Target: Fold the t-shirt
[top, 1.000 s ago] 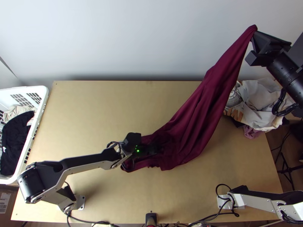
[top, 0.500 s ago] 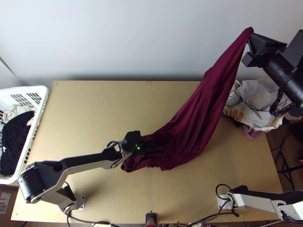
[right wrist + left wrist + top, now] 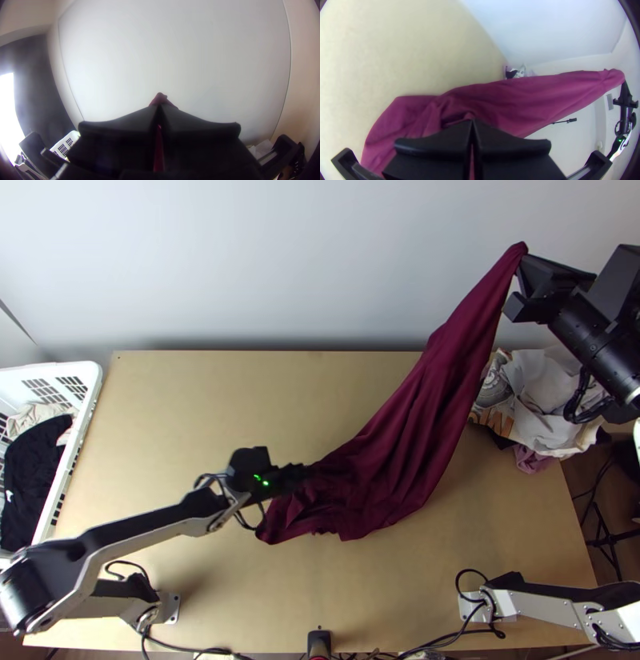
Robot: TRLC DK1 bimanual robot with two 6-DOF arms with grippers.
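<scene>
- Slanting from the middle of our wooden table (image 3: 200,412), the maroon t-shirt (image 3: 408,444) points its long axis up to the top view's upper right, bunched low, narrow high.
- Our right gripper (image 3: 523,258) pinches its raised tip.
- Our left gripper (image 3: 302,472), fingertips together, meets the bunched end; it grips cloth.
- Beyond, we see pale cloths (image 3: 548,400).
</scene>
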